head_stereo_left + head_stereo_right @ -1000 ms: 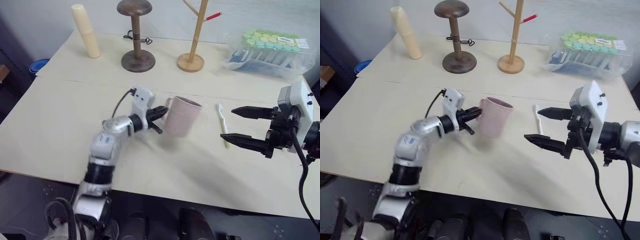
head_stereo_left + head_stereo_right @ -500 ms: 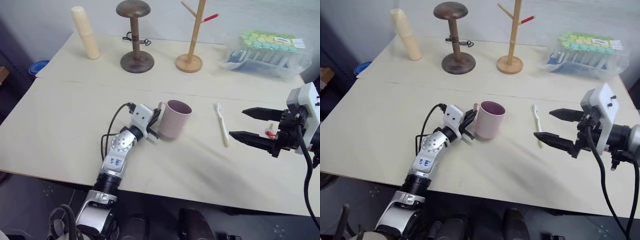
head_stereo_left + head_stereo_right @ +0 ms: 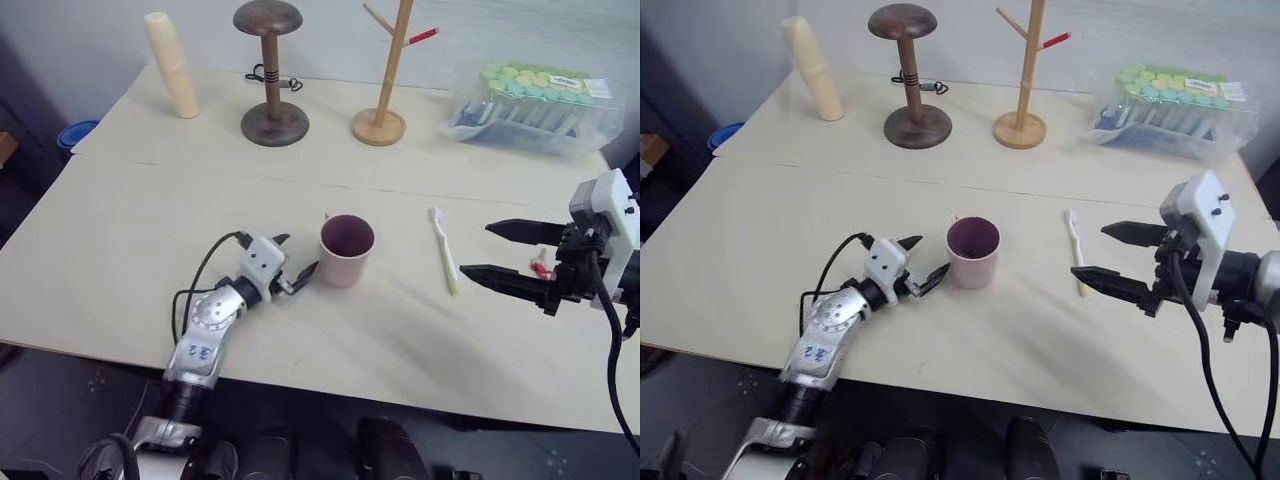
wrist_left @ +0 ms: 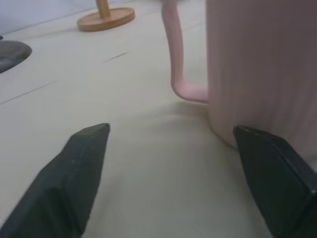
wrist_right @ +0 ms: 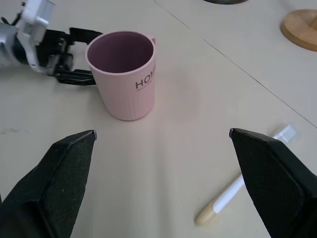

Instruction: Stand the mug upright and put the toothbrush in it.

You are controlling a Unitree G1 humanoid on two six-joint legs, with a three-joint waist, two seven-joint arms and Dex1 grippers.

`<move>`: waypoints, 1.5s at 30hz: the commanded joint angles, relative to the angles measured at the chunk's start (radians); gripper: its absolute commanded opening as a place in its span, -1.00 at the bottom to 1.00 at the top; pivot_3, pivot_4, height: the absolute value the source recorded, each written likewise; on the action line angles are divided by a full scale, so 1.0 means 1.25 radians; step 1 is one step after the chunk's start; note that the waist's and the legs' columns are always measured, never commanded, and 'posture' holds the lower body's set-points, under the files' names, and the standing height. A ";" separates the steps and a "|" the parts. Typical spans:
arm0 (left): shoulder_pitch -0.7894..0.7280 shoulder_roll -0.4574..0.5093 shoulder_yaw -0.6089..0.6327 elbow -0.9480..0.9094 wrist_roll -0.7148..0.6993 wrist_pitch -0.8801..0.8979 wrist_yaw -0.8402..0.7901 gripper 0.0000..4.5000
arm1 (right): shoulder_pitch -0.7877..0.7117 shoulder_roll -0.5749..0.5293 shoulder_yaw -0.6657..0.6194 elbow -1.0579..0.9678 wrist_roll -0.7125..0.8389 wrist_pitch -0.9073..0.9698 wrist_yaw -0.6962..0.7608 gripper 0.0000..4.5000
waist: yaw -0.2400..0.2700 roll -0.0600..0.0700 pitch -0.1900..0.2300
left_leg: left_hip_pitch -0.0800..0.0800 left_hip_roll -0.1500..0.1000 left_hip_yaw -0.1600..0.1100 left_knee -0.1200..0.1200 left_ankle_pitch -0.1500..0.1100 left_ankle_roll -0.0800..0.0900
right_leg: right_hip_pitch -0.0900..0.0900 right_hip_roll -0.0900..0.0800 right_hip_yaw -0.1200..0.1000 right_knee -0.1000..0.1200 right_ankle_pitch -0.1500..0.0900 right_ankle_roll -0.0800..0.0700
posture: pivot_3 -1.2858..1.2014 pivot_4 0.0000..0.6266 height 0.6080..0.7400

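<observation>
Mug [image 3: 346,250]: upright on the table [image 3: 130,230], mouth up, handle toward the far side; a second ago it hung tilted, pinched by the handle.
Left gripper [image 3: 297,262]: let go since then, fingers now spread, drawn back low just beside the mug, not touching.
Toothbrush [image 3: 443,249]: flat on the table, right of the mug, unmoved.
Right gripper [image 3: 508,253]: fingers apart, empty, hovering right of the toothbrush, as before.

Head stereo pair looks down over the desk [image 3: 120,250]; left wrist cam sits low, right against the mug [image 4: 267,69]; right wrist cam farther, shares it.
</observation>
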 commanded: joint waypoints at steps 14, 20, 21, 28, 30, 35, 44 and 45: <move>-0.297 0.673 0.108 -0.242 -0.543 0.639 -0.697 0.98 | -0.405 0.315 0.312 0.308 -0.214 0.214 -0.412 1.00 | -0.029 0.005 0.001 | -0.001 0.000 -0.004 -0.005 0.001 0.000 | 0.001 0.000 -0.005 -0.002 0.001 -0.002 | 0.03 -0.52 1.00; -0.413 0.707 0.044 -0.217 -0.508 0.587 -0.800 0.98 | -0.494 0.390 0.424 0.507 -0.368 0.124 -0.405 1.00 | -0.045 0.006 0.002 | -0.002 -0.006 -0.006 -0.006 0.001 0.000 | 0.001 -0.002 -0.011 -0.002 0.001 -0.002 | 0.03 -0.52 1.00; -0.423 0.699 0.038 -0.210 -0.503 0.584 -0.797 0.98 | -0.504 0.399 0.433 0.541 -0.391 0.102 -0.402 1.00 | -0.046 0.006 0.002 | -0.002 -0.006 -0.006 -0.006 0.001 0.000 | 0.001 -0.002 -0.011 -0.002 0.001 -0.002 | 0.03 -0.52 1.00; -0.445 0.668 0.021 -0.183 -0.478 0.575 -0.781 1.00 | -0.515 0.435 0.439 0.642 -0.457 0.046 -0.356 0.81 | -0.048 0.006 0.002 | -0.002 -0.002 -0.006 -0.004 0.001 0.001 | 0.002 -0.001 -0.011 -0.001 0.001 -0.002 | 0.03 -0.52 1.00; -0.447 0.662 0.018 -0.181 -0.473 0.573 -0.778 1.00 | -0.513 0.445 0.432 0.648 -0.467 0.040 -0.353 0.57 | -0.048 0.006 0.002 | -0.002 -0.002 -0.006 -0.003 0.001 0.001 | 0.002 -0.001 -0.011 -0.001 0.001 -0.002 | 0.03 -0.52 1.00; -0.459 0.651 0.016 -0.171 -0.465 0.575 -0.779 1.00 | -0.506 0.465 0.412 0.636 -0.485 0.052 -0.345 -0.22 | -0.055 0.006 0.002 | -0.001 -0.001 -0.006 -0.003 0.001 0.001 | 0.002 -0.001 -0.011 -0.001 0.001 -0.002 | 0.03 -0.52 1.00; -0.449 0.647 0.040 -0.154 -0.484 0.607 -0.760 1.00 | -0.489 0.489 0.347 0.588 -0.481 0.023 -0.344 -0.93 | -0.063 0.006 0.002 | -0.002 -0.001 -0.006 -0.004 0.001 0.001 | 0.002 -0.001 -0.011 0.000 0.001 -0.002 | 0.03 -0.52 1.00; -0.443 0.649 0.053 -0.150 -0.492 0.620 -0.752 1.00 | -0.490 0.505 0.314 0.563 -0.465 -0.015 -0.348 -0.93 | -0.063 0.006 0.002 | -0.001 -0.001 -0.007 -0.004 0.001 0.001 | 0.002 -0.001 -0.011 0.000 0.001 -0.002 | 0.03 -0.52 1.00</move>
